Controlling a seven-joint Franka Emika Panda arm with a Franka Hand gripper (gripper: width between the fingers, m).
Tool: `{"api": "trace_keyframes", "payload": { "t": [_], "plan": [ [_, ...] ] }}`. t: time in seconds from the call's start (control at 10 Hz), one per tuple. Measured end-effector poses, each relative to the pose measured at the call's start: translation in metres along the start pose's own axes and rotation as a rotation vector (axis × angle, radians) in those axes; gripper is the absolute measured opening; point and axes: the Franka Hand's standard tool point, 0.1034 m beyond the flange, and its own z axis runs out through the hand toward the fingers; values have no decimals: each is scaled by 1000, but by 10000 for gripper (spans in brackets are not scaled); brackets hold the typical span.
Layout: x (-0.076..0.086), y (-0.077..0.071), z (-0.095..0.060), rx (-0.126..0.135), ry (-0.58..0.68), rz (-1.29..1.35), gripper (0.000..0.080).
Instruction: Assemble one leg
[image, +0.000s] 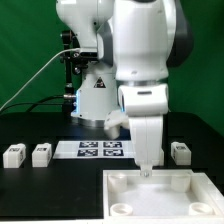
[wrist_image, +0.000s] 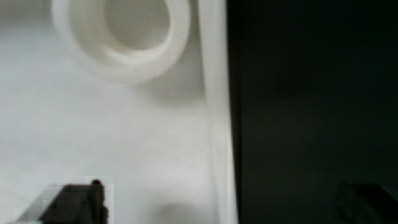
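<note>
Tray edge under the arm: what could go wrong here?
The open fingers sit either side of the tray edge; a skewed close might shove or tilt it. The leg close by on the exterior view's right could get knocked.

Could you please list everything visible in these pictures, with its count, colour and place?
legs: three visible, white with black tags; two on the table at the exterior view's left, one at its right.
tray-like piece: one, white, table front; a round socket shows in the wrist view.
marker board: one, white with black tags, between the legs.
table: one, black.
backdrop: green, behind.
arm: one, white, centre.
end effector: one, open, over the tray-like piece's edge.
</note>
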Motion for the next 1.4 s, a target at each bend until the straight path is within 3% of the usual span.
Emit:
{"api": "trace_keyframes", "payload": {
  "t": [0.2, 0.6, 0.9, 1.3, 1.4],
  "plan": [
    [18, -13, -10, -6, 4, 142, 649],
    [60, -40, -3, 31, 11, 717, 649],
    [76, -45, -3, 54, 21, 1073, 649],
    [77, -47, -2, 69, 17, 1309, 649],
    [80, -59, 1, 118, -48, 1360, 649]
  ]
}}
